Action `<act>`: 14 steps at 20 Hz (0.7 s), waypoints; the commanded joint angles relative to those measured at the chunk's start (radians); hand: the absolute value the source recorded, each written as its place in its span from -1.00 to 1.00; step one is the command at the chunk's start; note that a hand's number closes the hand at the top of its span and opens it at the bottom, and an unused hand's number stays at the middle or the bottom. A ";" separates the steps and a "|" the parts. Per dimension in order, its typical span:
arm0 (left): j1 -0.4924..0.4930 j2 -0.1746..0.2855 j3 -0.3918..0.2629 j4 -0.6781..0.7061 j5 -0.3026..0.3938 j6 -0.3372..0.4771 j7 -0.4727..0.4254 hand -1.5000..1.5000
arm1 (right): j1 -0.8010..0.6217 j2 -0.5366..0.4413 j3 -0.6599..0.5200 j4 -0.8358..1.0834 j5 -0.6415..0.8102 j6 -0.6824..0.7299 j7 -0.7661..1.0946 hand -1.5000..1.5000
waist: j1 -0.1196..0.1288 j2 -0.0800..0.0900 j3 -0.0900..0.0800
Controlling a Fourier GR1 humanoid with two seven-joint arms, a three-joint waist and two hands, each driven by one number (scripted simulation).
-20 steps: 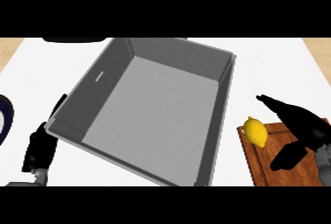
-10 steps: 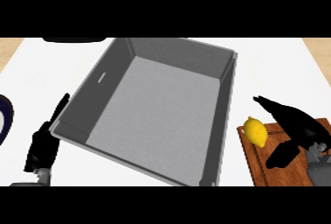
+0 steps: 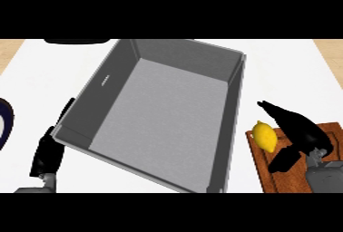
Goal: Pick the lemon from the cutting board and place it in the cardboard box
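- The lemon (image 3: pixel 264 136) lies on the board (image 3: pixel 268 174) near its left edge, at the right of the counter (image 3: pixel 281 68).
- The right hand (image 3: pixel 303 129) hangs over the board just right of the lemon. It is spread, its fingers (image 3: pixel 278 111) straight and pointing up-left past the fruit's top, its thumb reaching down-left below it. Nothing is pinched, and I cannot tell whether it touches the lemon.
- The box (image 3: pixel 181 49) sits open-topped and slantwise in the middle, with nothing lying on its floor. Its right wall runs close to the board's left edge, with only a thin strip of counter between them.
- A small pale mark shows on the box's left wall, too small to read.
- The left hand (image 3: pixel 48 152) stands at the lower left, fingers straight and together, pointing up along the outside of the box's left wall.
- A dark plate (image 3: pixel 4 122) is cut off by the left edge.
- White counter lies open above the board and beyond the box's right wall.
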 commanded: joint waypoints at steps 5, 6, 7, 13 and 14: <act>0.069 0.031 0.078 -0.106 0.013 -0.077 0.020 0.00 | 0.021 0.061 -0.026 -0.001 0.074 0.026 -0.007 -1.00 | 0.002 -0.001 0.000; 0.023 -0.042 0.024 -0.050 -0.050 -0.035 0.031 0.00 | 0.006 0.064 -0.042 0.084 0.099 -0.002 -0.096 -1.00 | 0.001 0.000 0.000; 0.018 -0.040 0.043 -0.042 -0.043 -0.053 0.026 0.00 | 0.000 0.071 -0.068 -0.003 0.076 0.068 -0.028 -1.00 | 0.000 0.000 0.000; 0.048 -0.058 0.037 -0.136 -0.062 -0.052 0.076 0.00 | -0.025 0.054 -0.063 0.153 0.157 0.042 -0.126 -1.00 | 0.004 0.000 0.000; -0.020 -0.024 0.106 -0.031 -0.045 -0.084 0.041 0.00 | 0.002 0.104 -0.047 0.109 0.166 0.032 -0.107 -1.00 | 0.000 0.000 0.000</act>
